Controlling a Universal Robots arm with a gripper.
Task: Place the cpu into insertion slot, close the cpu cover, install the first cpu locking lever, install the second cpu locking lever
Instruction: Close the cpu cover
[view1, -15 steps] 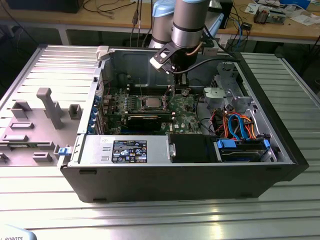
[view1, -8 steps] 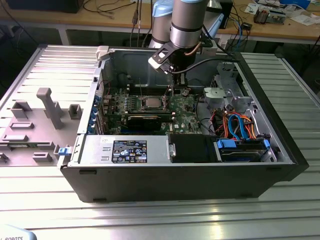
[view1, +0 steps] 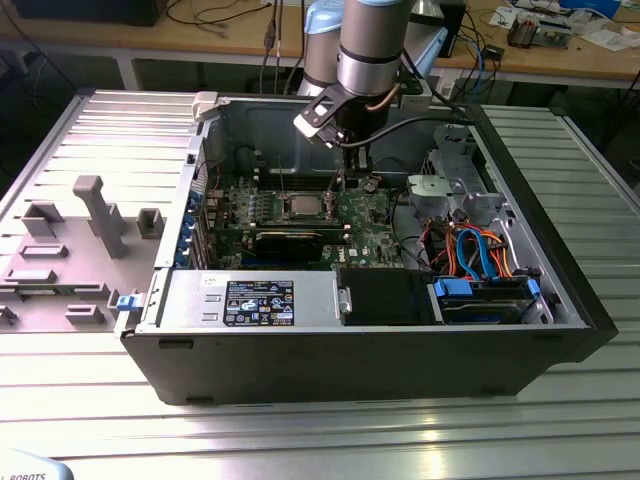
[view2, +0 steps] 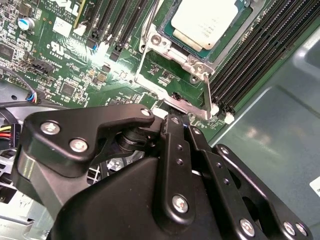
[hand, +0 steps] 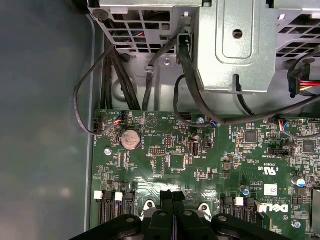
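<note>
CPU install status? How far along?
Done: the cpu sits in the insertion slot, but the cpu cover still stands open beside it. In hand: the gripper, shut, is at the raised cpu cover beside the slot. Left: closing the cover, then the levers; whether either is latched is unclear.

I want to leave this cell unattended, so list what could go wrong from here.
1. The gripper, fingers together, sits right at the silver, open cpu cover. A slip could gouge the green board around it.
2. The black memory slots run close along that cover, so a sideways push might strike them.
3. If the lever isn't seated, the cover may not clamp the cpu evenly.
</note>
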